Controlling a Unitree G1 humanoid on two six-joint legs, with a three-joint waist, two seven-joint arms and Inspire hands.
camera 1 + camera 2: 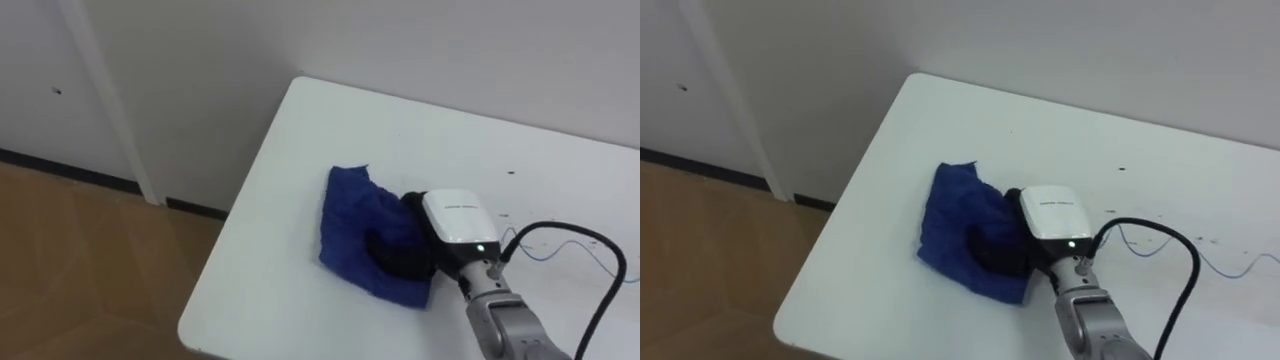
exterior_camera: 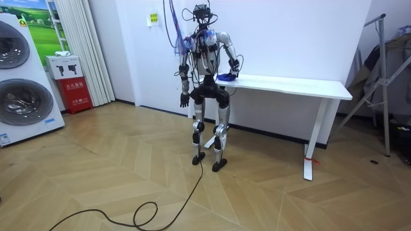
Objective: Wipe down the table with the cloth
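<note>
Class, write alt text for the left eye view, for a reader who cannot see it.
The robot's right hand rests on a crumpled blue cloth near the left end of a white table. A wooden floor shows at left.

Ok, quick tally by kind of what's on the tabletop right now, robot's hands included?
Blue cloth: 1
Robot hand: 1, the right hand, set on the cloth
Total: 2, both on the white table
</note>
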